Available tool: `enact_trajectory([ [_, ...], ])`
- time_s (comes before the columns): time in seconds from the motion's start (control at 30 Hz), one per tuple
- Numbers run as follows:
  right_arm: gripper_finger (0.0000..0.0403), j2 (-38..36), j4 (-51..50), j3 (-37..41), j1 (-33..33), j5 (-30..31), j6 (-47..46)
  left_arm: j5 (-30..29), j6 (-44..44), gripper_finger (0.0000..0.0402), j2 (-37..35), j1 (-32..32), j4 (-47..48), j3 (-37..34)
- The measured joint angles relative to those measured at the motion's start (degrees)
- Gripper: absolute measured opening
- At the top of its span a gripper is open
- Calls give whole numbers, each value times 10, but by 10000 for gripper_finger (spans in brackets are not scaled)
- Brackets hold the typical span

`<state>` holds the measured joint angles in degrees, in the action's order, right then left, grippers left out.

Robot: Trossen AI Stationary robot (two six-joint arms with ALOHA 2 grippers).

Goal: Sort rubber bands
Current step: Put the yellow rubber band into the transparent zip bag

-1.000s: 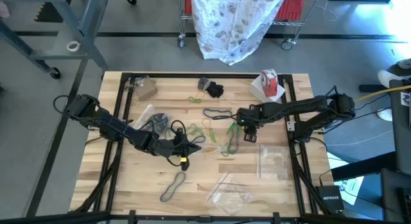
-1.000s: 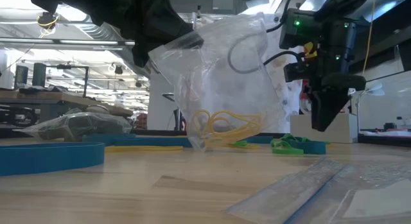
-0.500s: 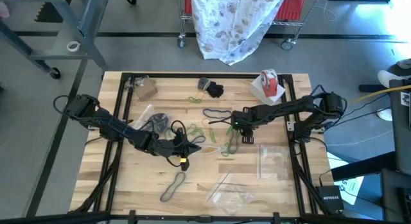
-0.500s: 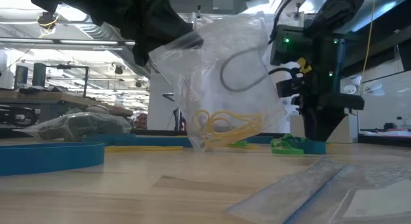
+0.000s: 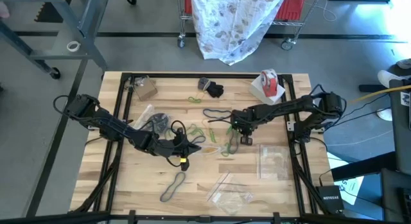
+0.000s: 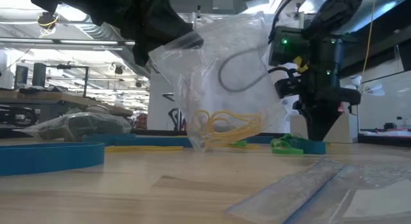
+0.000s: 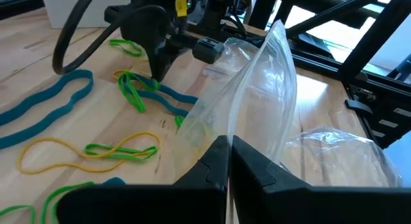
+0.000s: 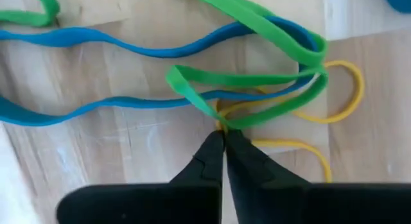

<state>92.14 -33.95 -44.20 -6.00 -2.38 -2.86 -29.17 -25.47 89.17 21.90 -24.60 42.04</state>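
Note:
Rubber bands lie loose on the wooden table (image 5: 128, 179): green (image 8: 257, 79), blue (image 8: 115, 41) and yellow (image 8: 343, 89) loops tangled under my right gripper (image 8: 223, 133), which points straight down at mid-table (image 5: 237, 129) and is shut where they cross. My left gripper (image 7: 229, 142), left of it (image 5: 194, 144), is shut on a clear plastic bag (image 6: 218, 70). The bag is held up off the table, with yellow bands (image 6: 225, 124) lying in its bottom. My left gripper pinches the bag's edge (image 7: 239, 124) between its two fingers. The fingers slant a little downward, and the bag stands up beyond them with its lower corner (image 6: 196, 146) close to the table. My right gripper comes from above, its fingertips (image 8: 209, 147) closed at the spot where a yellow band (image 8: 220, 120) and the green band's fold cross. Which of them it has, I cannot tell. The bands lie flat on the table.
A red-and-white tape roll (image 5: 269, 81) sits at the far right. Clear bags lie flat at the near right (image 5: 275, 161) and near middle (image 5: 230, 190). A dark band (image 5: 173, 185) lies near the front, and another bag with dark bands (image 5: 154, 121) is by the left arm.
My right gripper has come down onto the tangle of bands, drifting slightly toward the table's front, and has shut there. The left gripper and its bag have kept still.

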Motion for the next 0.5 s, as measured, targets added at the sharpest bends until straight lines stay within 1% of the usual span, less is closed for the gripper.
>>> enact_trajectory([
  [0.13, 3, -7, -41, -3, 18, -19, -28, 0, -2, 1, 0, 2, 0, 0],
  [0.3, 1, -33, -157, -22, 84, -45, -84, 0, -1, 1, 0, 2, 0, 0],
  [0.5, 0, -78, -181, -79, 181, -54, -170, 0, -2, 1, 0, 2, 0, 0],
])
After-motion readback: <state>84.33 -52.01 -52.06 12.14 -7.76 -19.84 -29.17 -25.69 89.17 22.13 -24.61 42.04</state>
